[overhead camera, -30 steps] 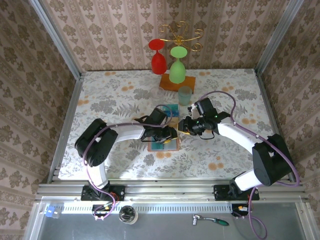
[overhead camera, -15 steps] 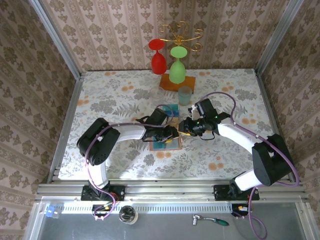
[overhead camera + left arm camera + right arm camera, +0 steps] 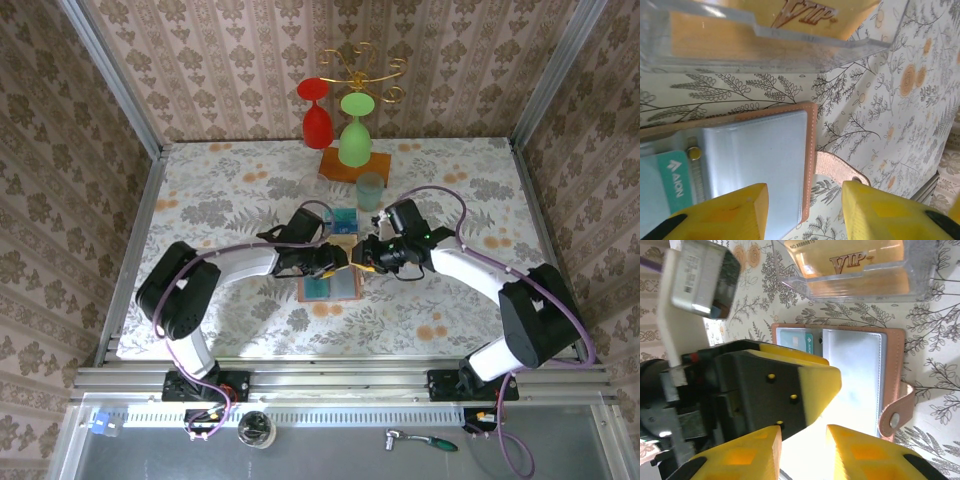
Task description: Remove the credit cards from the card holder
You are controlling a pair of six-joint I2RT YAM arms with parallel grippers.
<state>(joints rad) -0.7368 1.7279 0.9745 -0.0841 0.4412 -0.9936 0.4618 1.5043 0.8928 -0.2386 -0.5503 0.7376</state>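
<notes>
A small tan leather card holder (image 3: 328,288) lies open and flat on the floral table (image 3: 220,190), just nearer than a clear plastic tray (image 3: 860,287). Its long axis runs left to right, its grey-blue panels face up, and its snap strap (image 3: 894,412) is at the end away from a teal card (image 3: 670,180) tucked in its pocket. The left gripper (image 3: 802,212) hovers over the holder's rim with its jaws moderately apart and empty. The right gripper (image 3: 802,455) is beside it with a narrow gap, and glare hides whether it grips anything.
</notes>
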